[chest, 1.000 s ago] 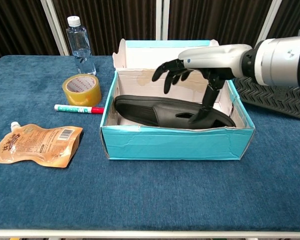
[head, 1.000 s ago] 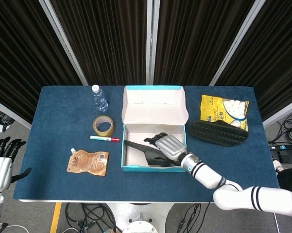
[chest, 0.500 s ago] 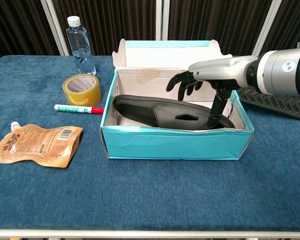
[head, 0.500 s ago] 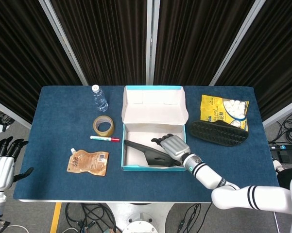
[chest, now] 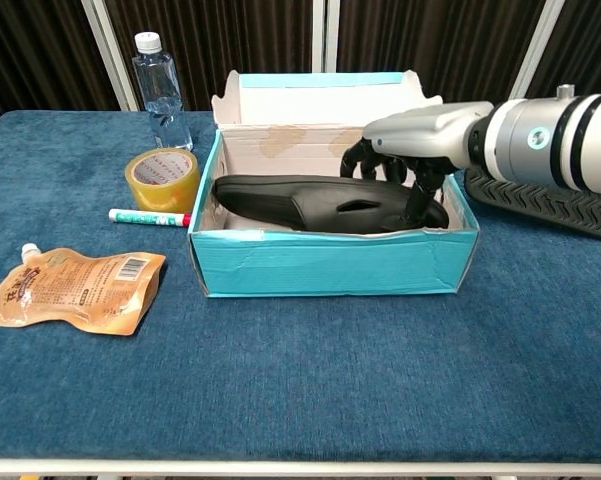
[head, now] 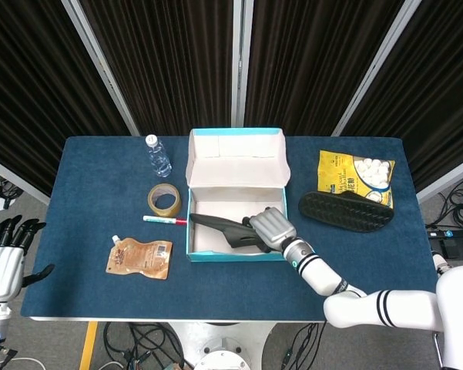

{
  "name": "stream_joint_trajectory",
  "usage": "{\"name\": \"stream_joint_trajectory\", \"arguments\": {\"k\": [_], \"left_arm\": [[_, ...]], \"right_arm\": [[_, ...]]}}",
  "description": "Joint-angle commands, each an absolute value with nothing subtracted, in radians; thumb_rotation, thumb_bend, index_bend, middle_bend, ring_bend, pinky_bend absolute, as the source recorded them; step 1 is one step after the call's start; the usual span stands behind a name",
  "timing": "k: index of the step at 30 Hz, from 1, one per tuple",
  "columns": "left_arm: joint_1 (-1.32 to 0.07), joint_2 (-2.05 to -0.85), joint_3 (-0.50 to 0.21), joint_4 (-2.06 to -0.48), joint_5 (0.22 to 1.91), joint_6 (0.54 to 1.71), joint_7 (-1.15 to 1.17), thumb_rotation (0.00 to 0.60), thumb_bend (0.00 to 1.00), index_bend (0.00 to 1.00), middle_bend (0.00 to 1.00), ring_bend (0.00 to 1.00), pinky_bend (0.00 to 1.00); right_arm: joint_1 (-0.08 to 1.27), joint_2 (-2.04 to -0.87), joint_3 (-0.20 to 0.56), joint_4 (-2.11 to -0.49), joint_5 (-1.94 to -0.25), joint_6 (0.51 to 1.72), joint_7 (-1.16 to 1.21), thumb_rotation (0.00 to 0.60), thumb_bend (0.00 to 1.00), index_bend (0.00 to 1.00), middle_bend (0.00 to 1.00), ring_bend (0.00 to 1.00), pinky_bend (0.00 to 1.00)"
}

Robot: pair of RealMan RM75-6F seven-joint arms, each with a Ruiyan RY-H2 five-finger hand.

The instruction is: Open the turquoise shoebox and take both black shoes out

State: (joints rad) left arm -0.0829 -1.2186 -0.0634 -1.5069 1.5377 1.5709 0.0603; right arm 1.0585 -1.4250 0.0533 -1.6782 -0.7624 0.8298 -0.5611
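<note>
The turquoise shoebox stands mid-table with its lid tipped open at the back. One black shoe lies inside, heel to the left and raised to the box's left wall. My right hand reaches in from the right and grips this shoe's toe end, fingers curled over it and thumb below. A second black shoe lies sole up on the table right of the box. My left hand hangs open beyond the table's left edge.
Left of the box are a water bottle, a tape roll, a marker and an orange pouch. A yellow snack bag lies behind the second shoe.
My right hand has closed on the shoe's toe end. The box and the shoe have slid left, and the shoe's heel has risen to the left wall. The left hand barely moved.
</note>
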Motion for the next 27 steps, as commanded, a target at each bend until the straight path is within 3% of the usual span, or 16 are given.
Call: {"name": "stream_joint_trajectory", "arguments": {"k": [1, 6, 18, 27], "left_arm": [[-0.084, -1.218, -0.063, -1.508, 1.538, 1.570, 0.062, 0.600, 0.02, 0.23, 0.18, 0.08, 0.11], [-0.084, -1.217, -0.064, -1.510, 1.537, 1.569, 0.066, 0.600, 0.02, 0.23, 0.18, 0.08, 0.11], [-0.086, -1.219, -0.064, -1.505, 1.537, 1.568, 0.064, 0.600, 0.02, 0.23, 0.18, 0.08, 0.11], [-0.086, -1.222, -0.065, -1.499, 1.539, 1.572, 0.059, 0.600, 0.02, 0.23, 0.18, 0.08, 0.11]], "right_arm": [[1.077, -1.417, 0.055, -1.678, -0.789, 0.837, -0.589, 0.600, 0.84, 0.62, 0.56, 0.57, 0.45], [1.094, -1.395, 0.053, -1.687, -0.865, 0.861, -0.639, 0.600, 0.92, 0.66, 0.58, 0.59, 0.48], [1.124, -1.337, 0.003, -1.714, -1.094, 0.977, -0.897, 0.600, 0.92, 0.69, 0.61, 0.59, 0.47], [1.037, -1.247, 0.035, -1.785, -1.210, 1.078, -0.755, 0.600, 0.92, 0.69, 0.61, 0.59, 0.47]]}}
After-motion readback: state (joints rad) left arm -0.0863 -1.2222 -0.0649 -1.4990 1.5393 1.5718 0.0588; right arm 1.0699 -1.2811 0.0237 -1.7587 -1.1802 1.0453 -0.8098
